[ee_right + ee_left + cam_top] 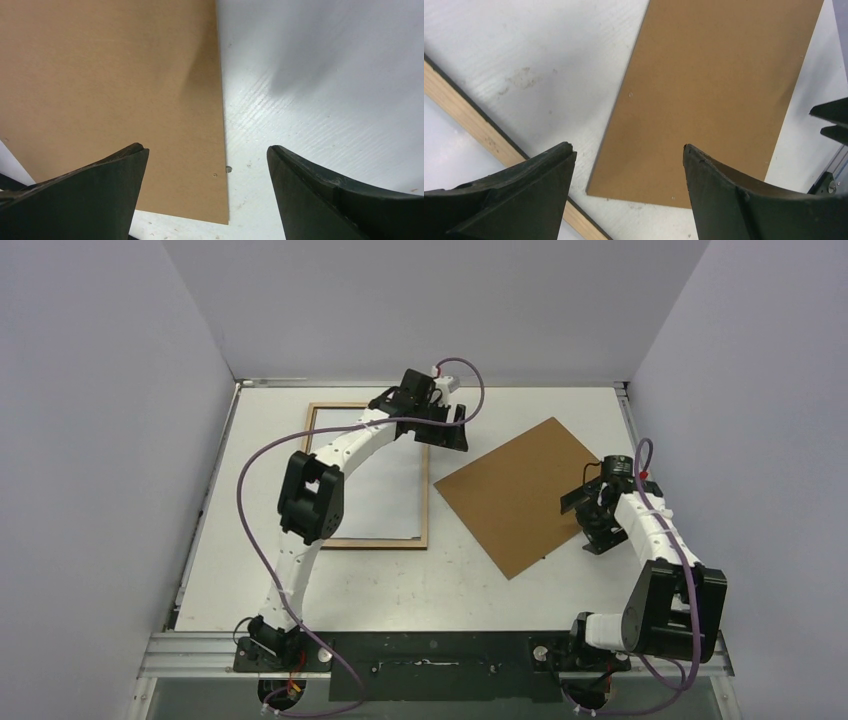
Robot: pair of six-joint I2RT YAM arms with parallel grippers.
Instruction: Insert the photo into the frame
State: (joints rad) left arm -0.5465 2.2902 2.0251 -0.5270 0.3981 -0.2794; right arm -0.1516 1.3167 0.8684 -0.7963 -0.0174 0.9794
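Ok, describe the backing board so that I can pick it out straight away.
On the white table, look at the right half, beside the right arm. The backing board lies flat there, turned cornerwise like a diamond. Unlike the frame to its left, a thin wooden rim around a white area, it is one plain brown sheet.

No legible text, label, brand, number or sign anywhere.

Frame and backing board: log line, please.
frame: back up, white sheet inside | backing board: right of frame | jaws: both open, empty
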